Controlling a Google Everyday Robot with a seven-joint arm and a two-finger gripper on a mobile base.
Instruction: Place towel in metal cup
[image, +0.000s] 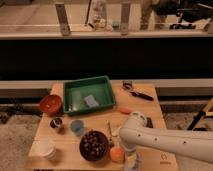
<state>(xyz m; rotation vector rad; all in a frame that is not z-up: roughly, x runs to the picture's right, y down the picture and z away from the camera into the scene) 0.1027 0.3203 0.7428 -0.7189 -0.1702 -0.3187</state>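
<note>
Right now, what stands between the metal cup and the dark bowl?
The pale blue cup, seen in the camera view, between metal cup and dark bowl. The hand hangs right of the bowl, near the table's front edge.

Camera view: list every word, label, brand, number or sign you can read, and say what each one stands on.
No text can be read anywhere in this view.
Small dark mark on the white arm: too small and blurred to read.
Green tray: no lettering visible.
Gripper, low at the front edge beside the orange fruit: no legible marking.
</note>
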